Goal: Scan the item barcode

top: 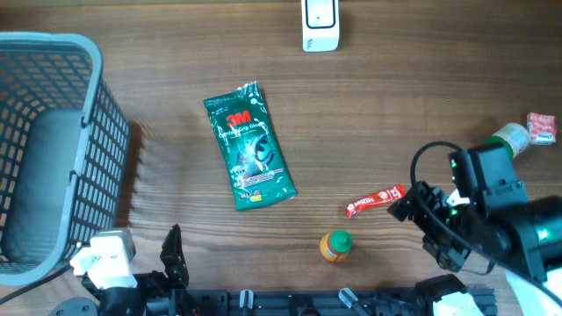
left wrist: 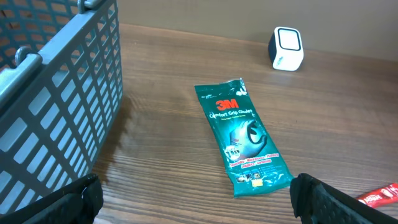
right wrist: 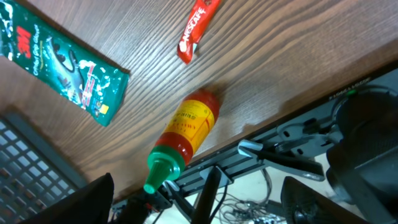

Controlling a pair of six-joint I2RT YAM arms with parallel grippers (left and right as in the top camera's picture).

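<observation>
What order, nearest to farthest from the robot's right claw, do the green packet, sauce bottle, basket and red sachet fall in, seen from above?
From the right gripper:
1. Red sachet, just off its tips.
2. Sauce bottle, toward the front edge.
3. Green packet, mid-table.
4. Basket, at the far left.

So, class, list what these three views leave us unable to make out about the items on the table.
Green packet: barcode, too small to find in any view.
Green-and-white container: overhead, partly hidden by the right arm.
Red sachet: left wrist, cut off by the frame's right edge.
Sauce bottle: label text, right wrist, too small to read.
</observation>
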